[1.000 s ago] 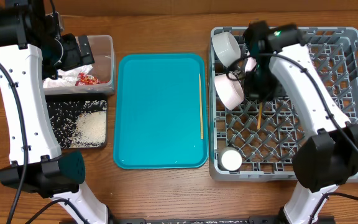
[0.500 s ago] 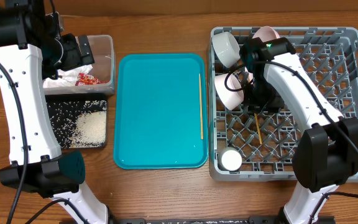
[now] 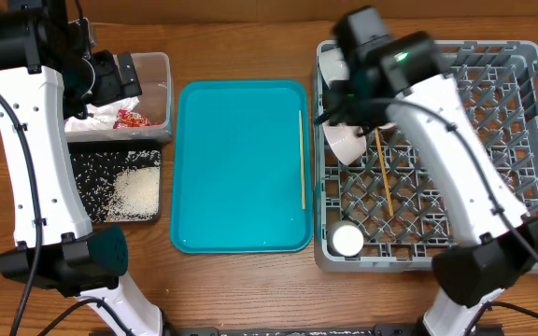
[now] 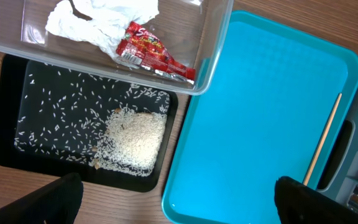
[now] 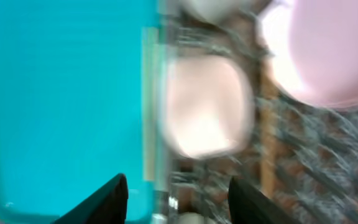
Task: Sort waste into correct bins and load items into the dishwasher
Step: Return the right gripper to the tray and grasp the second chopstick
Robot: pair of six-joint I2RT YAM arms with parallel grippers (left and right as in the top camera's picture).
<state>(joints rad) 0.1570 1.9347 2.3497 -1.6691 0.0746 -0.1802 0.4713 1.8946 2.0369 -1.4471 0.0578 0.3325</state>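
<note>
Two chopsticks counted: first chopstick [image 3: 302, 159] lay along the teal tray's [image 3: 236, 168] 3 o'clock edge, second chopstick [image 3: 382, 173] on the grey rack [image 3: 530, 112] floor, one cup [image 3: 347, 240] at its 7 o'clock corner. One red wrapper [image 4: 154, 53] sat in the clear tub [image 4: 219, 37], 10 o'clock on the desk [image 3: 250, 289]. Left pincer [image 4: 179, 186] gaped wide, right pincer was half open, both empty.

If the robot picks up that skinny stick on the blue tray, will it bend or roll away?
The chopstick looks thin, straight and wooden, so it is probably stiff and very light. It lies flat near the right rim of the teal tray, so a nudge might roll or slide it.
</note>
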